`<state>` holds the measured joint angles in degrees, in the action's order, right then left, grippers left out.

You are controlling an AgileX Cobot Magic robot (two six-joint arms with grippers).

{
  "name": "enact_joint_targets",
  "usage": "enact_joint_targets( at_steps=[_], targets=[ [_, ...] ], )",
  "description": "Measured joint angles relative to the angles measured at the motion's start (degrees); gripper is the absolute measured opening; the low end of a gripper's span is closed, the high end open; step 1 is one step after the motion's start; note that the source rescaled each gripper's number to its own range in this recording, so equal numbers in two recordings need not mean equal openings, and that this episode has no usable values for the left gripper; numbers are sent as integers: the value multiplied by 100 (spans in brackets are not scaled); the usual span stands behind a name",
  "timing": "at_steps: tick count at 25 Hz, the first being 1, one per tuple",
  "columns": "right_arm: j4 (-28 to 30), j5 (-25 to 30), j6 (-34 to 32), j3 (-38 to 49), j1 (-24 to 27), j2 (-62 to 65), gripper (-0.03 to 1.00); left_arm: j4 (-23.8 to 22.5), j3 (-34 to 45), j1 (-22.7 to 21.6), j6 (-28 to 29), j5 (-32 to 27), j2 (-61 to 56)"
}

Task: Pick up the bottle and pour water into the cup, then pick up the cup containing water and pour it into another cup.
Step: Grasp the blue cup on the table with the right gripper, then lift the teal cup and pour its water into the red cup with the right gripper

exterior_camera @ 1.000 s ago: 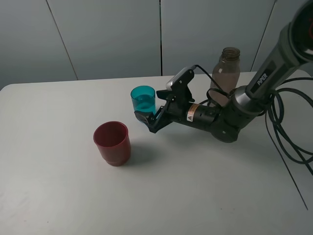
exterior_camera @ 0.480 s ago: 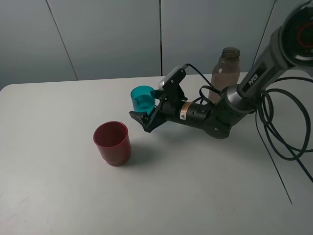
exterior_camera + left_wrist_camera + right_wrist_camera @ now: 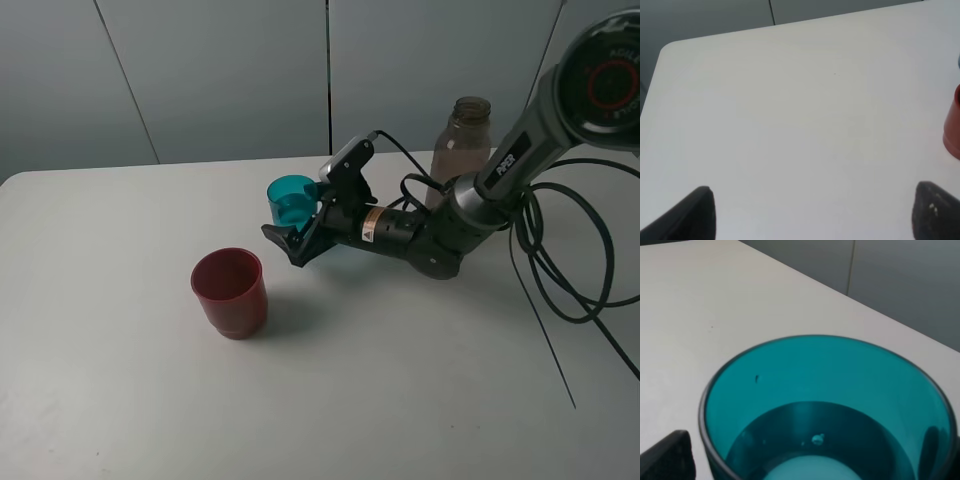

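Half of the teal cup (image 3: 291, 198) is hidden in the high view. Its lower part sits behind the right end effector (image 3: 298, 222), so whether its base rests on the table (image 3: 120, 380) cannot be told. The bottle (image 3: 466, 140) stands far right near the table's back edge, its bottom covered by the right arm (image 3: 455, 225). The red cup (image 3: 230, 292) stands nearer and left of the teal cup, apart from it; the left wrist view cuts it off at the frame edge.

The right end effector stands wide, one finger on either side of the teal cup; contact with its wall cannot be made out. In the right wrist view the cup fills the frame with a little water in its bottom, and one finger (image 3: 665, 455) shows only as a dark corner. The left end effector (image 3: 816, 215) is spread wide, holding nothing.

White lettering on the right arm reads PIPER. A yellow label (image 3: 372, 228) on the wrist is too small to read.
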<state>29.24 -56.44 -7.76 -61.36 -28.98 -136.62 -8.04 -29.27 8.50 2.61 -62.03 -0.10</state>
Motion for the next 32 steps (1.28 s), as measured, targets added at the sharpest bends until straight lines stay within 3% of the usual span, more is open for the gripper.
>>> enact_joint_targets(
  at_steps=[13, 14, 15, 16, 18, 32],
  targets=[
    [-10, 187, -196, -421, 0, -200, 100, 0, 0, 0, 0, 0, 0],
    [-10, 186, -207, -421, 0, -200, 96, 0, 0, 0, 0, 0, 0],
    [-10, 186, -207, -421, 0, -203, 82, 0, 0, 0, 0, 0, 0],
    [-10, 199, -207, -421, -9, -213, 63, 0, 0, 0, 0, 0, 0],
    [-10, 229, -208, -421, -30, -213, 4, 0, 0, 0, 0, 0, 0],
    [-26, 179, -191, -424, -66, -237, 6, 0, 0, 0, 0, 0, 0]
  ],
)
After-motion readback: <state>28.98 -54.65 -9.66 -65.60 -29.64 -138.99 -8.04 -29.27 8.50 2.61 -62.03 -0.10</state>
